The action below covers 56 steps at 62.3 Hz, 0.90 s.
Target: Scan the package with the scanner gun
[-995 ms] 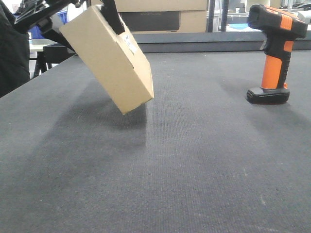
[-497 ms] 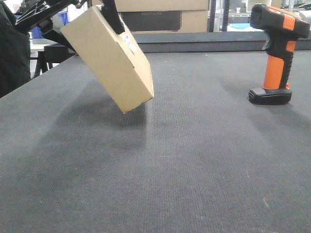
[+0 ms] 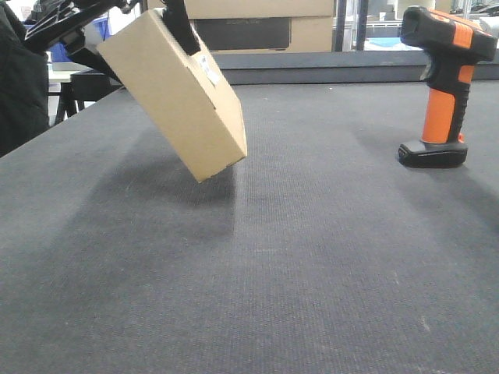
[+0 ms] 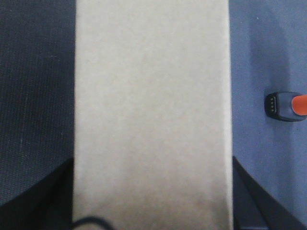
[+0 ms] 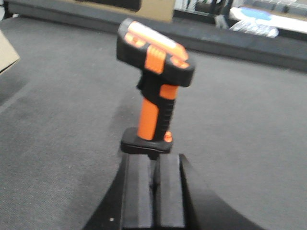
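Note:
The package (image 3: 175, 97), a plain brown box with a small white label (image 3: 209, 68), hangs tilted above the dark table, lower corner just off the surface. My left gripper (image 3: 129, 35) is shut on its upper end. In the left wrist view the package (image 4: 152, 96) fills the middle between two dark fingers (image 4: 48, 201). The scanner gun (image 3: 440, 86) stands upright on its black foot at the right. It also stands in the right wrist view, scanner gun (image 5: 153, 91), just beyond my right gripper (image 5: 154, 167), whose pads are shut together on nothing. The package's corner (image 5: 7, 52) shows at far left.
Larger cardboard boxes with a dark panel (image 3: 257, 23) stand behind the table's raised far ledge (image 3: 351, 66). A figure in dark clothing (image 3: 19, 78) is at the left edge. The scanner's foot (image 4: 286, 105) lies right of the package in the left wrist view.
The package stays held at the same tilt and height. The scanner gun stands in the same spot; only a slight shift of the view shows.

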### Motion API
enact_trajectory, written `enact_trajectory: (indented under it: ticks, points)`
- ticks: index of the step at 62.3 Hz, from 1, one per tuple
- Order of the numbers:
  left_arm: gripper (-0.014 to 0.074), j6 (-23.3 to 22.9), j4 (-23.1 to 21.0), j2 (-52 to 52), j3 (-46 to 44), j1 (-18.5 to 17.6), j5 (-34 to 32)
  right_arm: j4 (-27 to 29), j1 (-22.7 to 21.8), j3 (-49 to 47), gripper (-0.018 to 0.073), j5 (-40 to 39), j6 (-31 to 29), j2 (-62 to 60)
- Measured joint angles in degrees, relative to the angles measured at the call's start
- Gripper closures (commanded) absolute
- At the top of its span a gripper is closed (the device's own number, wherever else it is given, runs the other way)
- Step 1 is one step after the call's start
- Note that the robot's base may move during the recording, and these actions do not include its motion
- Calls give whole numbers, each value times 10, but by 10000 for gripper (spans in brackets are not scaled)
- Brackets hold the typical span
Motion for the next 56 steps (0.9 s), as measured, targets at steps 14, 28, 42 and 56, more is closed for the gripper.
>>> enact_trajectory:
  ticks: [14,28,42,56]
  points:
    - [708,0,0,0,0,0,1,0,0,-1,727,-194,7,131]
    - [708,0,0,0,0,0,1,3,0,-34,727,-282,57,259]
    - [708,0,0,0,0,0,1,59,0,-106,727,-317,100,371]
    - [708,0,0,0,0,0,2,139,21,-158,713,-335,107,445]
